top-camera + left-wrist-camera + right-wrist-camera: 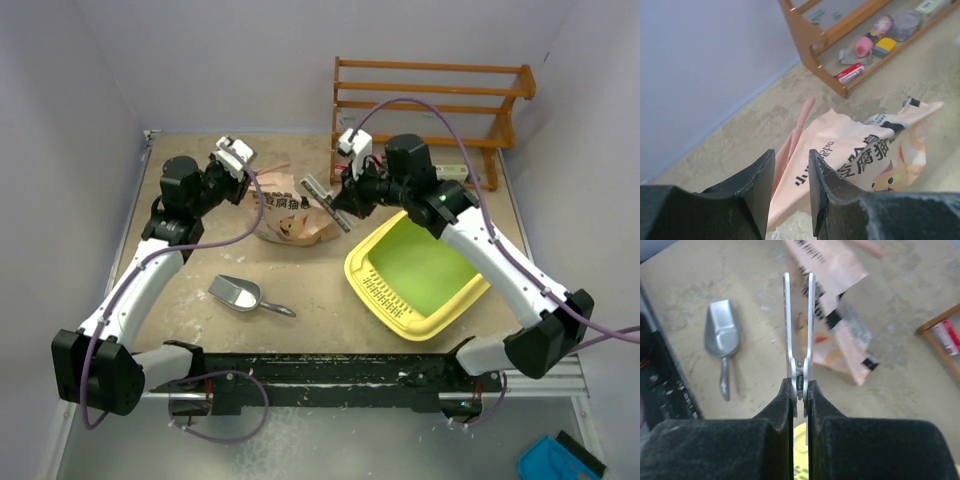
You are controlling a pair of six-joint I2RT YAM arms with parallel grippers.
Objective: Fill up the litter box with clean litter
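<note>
Top external view: my right hand (800, 388) clamps a white clip (798, 325) beside the bag (288, 218); my left hand (791, 170) stands parted at its flap, litter box (372, 290) close by.

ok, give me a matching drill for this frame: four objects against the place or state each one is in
Things:
1. litter box
2. scoop
3. clip
4. bag

Places or states:
A. pinched in the right gripper
B. lying free on the table, in front of the bag
C. crumpled at the back, next to the left gripper
D. green floor bare, nothing in it

Pairs: 1-D, 2-B, 3-A, 4-C
</note>
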